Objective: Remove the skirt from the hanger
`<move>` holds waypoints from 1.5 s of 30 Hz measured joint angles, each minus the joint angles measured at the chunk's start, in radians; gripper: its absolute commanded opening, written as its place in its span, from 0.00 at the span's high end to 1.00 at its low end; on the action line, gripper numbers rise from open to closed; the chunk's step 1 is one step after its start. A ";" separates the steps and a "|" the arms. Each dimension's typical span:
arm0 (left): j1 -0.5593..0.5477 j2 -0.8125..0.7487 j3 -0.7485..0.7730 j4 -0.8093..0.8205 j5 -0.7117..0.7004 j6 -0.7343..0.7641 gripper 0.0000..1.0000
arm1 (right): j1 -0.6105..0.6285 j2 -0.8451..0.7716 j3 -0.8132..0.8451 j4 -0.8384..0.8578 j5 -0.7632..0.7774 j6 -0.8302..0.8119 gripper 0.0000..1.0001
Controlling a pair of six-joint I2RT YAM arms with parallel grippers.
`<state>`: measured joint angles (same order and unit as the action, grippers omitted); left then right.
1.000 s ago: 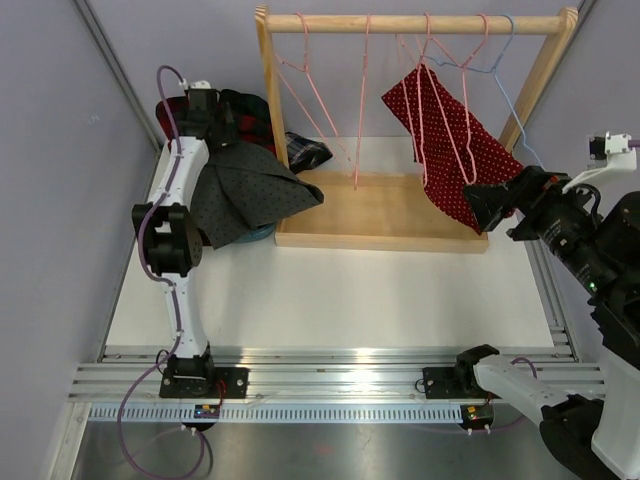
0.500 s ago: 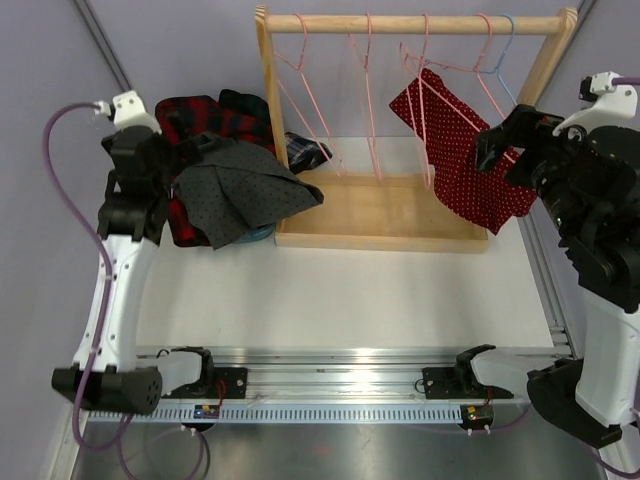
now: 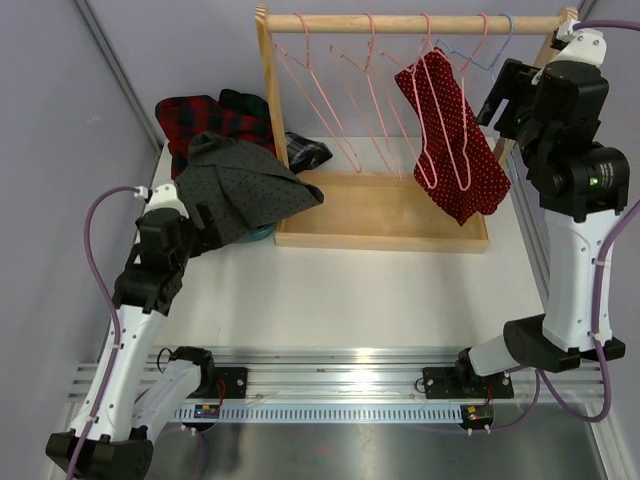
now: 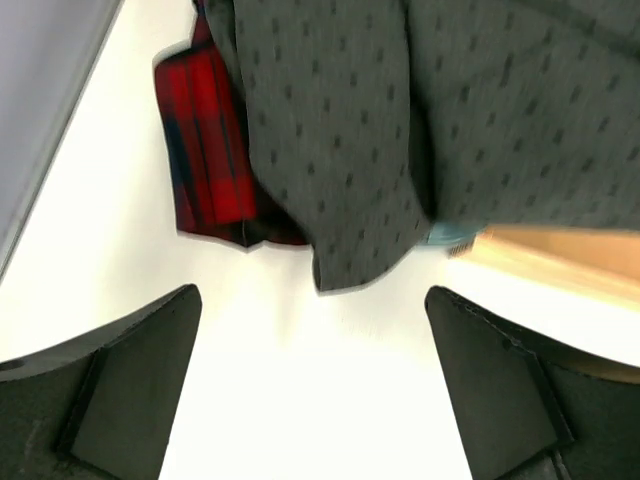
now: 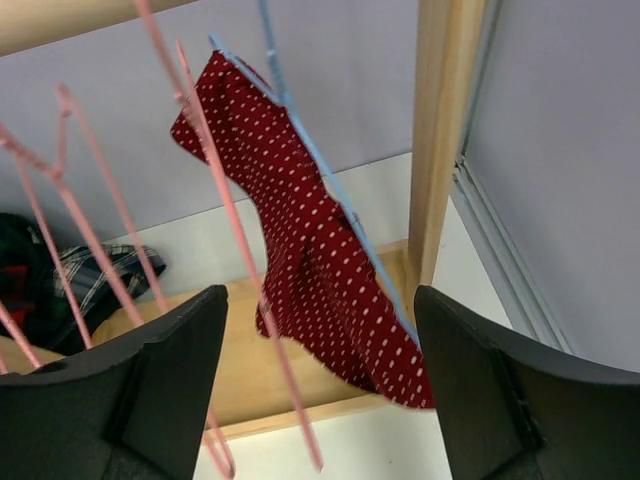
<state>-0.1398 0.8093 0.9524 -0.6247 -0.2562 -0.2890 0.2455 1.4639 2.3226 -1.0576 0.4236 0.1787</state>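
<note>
The skirt (image 3: 458, 140) is red with white dots and hangs on the wooden rack from a blue hanger (image 3: 470, 60); a pink hanger (image 3: 440, 150) dangles in front of it. My right gripper (image 3: 497, 100) is raised beside the rack's right post, just right of the skirt, open and apart from it. In the right wrist view the skirt (image 5: 310, 250) and the blue hanger (image 5: 300, 140) show beyond the open right gripper (image 5: 320, 300). My left gripper (image 3: 205, 222) is open over the table, empty, beside a grey dotted cloth (image 4: 400, 130); its wrist view shows the left gripper (image 4: 312, 300) over bare white table.
The rack's rail (image 3: 400, 22) carries several pink hangers (image 3: 310, 80) over a wooden base (image 3: 380, 215). A grey dotted cloth (image 3: 245, 185) lies on a pile with red plaid cloth (image 3: 205, 115) left of the rack. The right post (image 5: 445, 130) stands close to my right fingers.
My right arm moved from beside the skirt's hem to the rack's upper right. My left arm drew back from the clothes pile toward the near side. The hangers have swung.
</note>
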 measured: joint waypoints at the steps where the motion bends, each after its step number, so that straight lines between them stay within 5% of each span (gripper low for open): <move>1: -0.006 -0.014 -0.021 -0.014 0.000 0.001 0.01 | -0.022 0.014 0.002 0.000 -0.006 0.001 0.19; 8: -0.014 -0.071 -0.139 -0.037 -0.002 0.008 0.01 | -0.204 0.134 0.072 -0.002 -0.132 0.047 0.24; 17: -0.019 -0.086 -0.151 -0.032 -0.005 0.011 0.01 | -0.217 0.224 0.085 -0.002 -0.273 0.089 0.30; 21: -0.019 -0.080 -0.152 -0.031 -0.005 0.012 0.01 | -0.217 0.223 0.063 0.008 -0.303 0.101 0.59; 27: -0.024 -0.079 -0.151 -0.032 -0.005 0.012 0.01 | -0.217 0.209 -0.067 0.060 -0.326 0.111 0.62; 31: -0.029 -0.079 -0.151 -0.032 -0.006 0.012 0.01 | -0.217 0.209 -0.116 0.069 -0.343 0.107 1.00; 45: -0.042 -0.079 -0.148 -0.032 -0.026 0.012 0.01 | -0.217 0.123 -0.099 0.019 -0.334 0.124 1.00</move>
<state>-0.1818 0.7303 0.8040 -0.6563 -0.2817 -0.2771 0.0288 1.5871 2.2234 -1.0389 0.0898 0.3023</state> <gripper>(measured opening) 0.987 0.033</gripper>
